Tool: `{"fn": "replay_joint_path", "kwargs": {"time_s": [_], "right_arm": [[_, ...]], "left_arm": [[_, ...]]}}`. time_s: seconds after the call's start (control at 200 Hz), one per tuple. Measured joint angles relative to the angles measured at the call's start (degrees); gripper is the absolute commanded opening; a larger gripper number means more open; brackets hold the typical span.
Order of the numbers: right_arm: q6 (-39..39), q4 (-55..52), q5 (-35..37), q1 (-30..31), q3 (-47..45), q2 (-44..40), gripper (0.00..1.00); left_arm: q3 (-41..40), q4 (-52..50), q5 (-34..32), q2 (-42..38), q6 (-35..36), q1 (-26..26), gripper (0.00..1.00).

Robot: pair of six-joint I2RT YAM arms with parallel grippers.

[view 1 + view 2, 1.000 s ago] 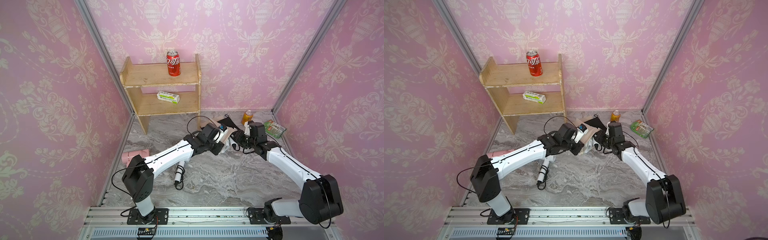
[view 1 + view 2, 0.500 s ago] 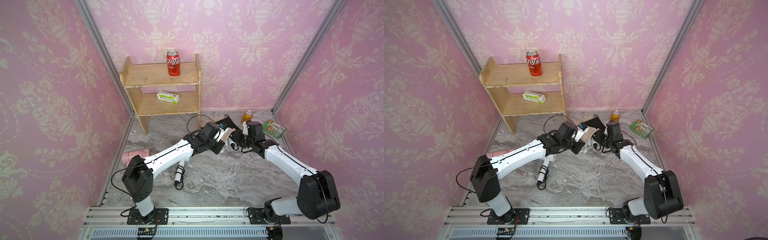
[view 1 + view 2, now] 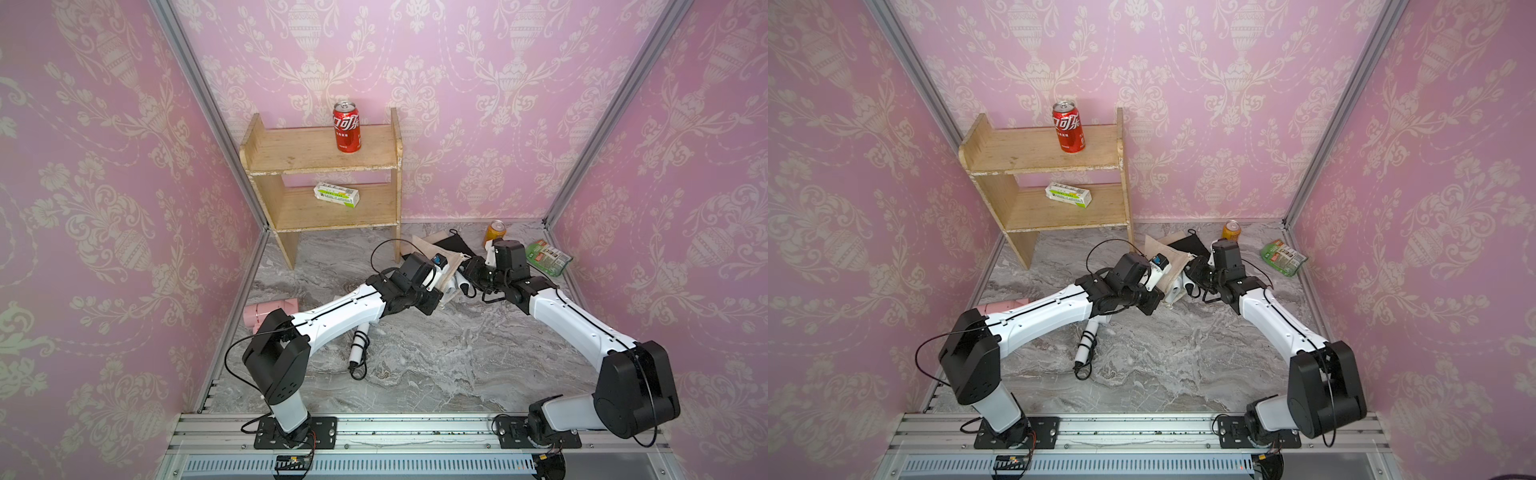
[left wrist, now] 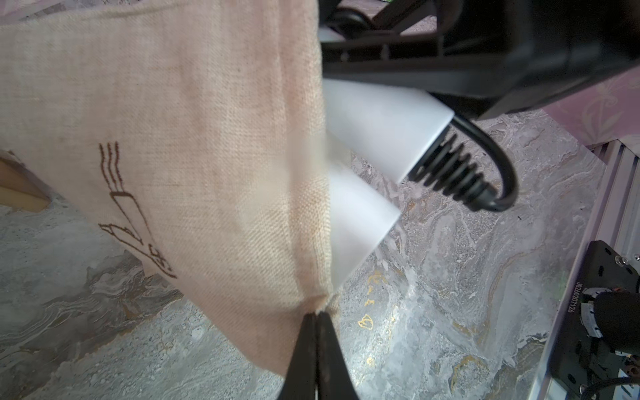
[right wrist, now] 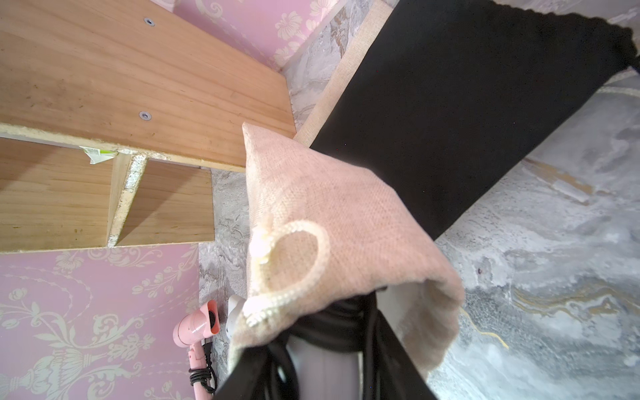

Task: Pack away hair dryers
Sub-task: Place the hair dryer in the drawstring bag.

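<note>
Dryer-bagging step, top view, near back edge of tabletop: right gripper grasping white hair dryer, partly inside beige pouch.
Left wrist: left gripper clenched on pouch hem; keep mouth lifted.
Right wrist: black cord bunched at rim; feed inside first.
Marbled tabletop, pink-papered walls, wooden shelf in back-left corner.

This is a robot test cell dressed like a room at home, not a real home. The walls are flat panels with pink flowered wallpaper, joined by bare aluminium posts. The counter has a grey marble pattern. A small wooden shelf carries a red cola can and a little box, and a pink hair dryer lies by the wall. Two white and black robot arms are bolted to a metal rail at the front edge.
</note>
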Motion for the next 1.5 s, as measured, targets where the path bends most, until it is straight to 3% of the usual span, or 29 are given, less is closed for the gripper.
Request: {"fn": "replay_joint_path", "kwargs": {"time_s": [0.5, 0.876, 1.156, 1.496], "right_arm": [[0.11, 0.28, 1.27, 2.36, 0.35, 2.93, 0.33], [-0.59, -0.42, 0.57, 2.36, 0.92, 4.11, 0.47], [-5.86, -3.72, -1.51, 2.36, 0.92, 5.75, 0.62], [-12.41, -6.49, -3.28, 2.36, 0.90, 6.14, 0.73]], "left_arm": [[3.82, -0.70, 2.10, -1.75, -1.25, -0.04, 0.00], [9.16, -3.78, 2.10, -0.20, -1.22, 1.05, 0.00], [10.49, -3.98, 2.08, 0.39, -1.22, 2.58, 0.00], [10.49, -4.68, 2.10, 0.48, -1.22, 2.95, 0.00]]}}
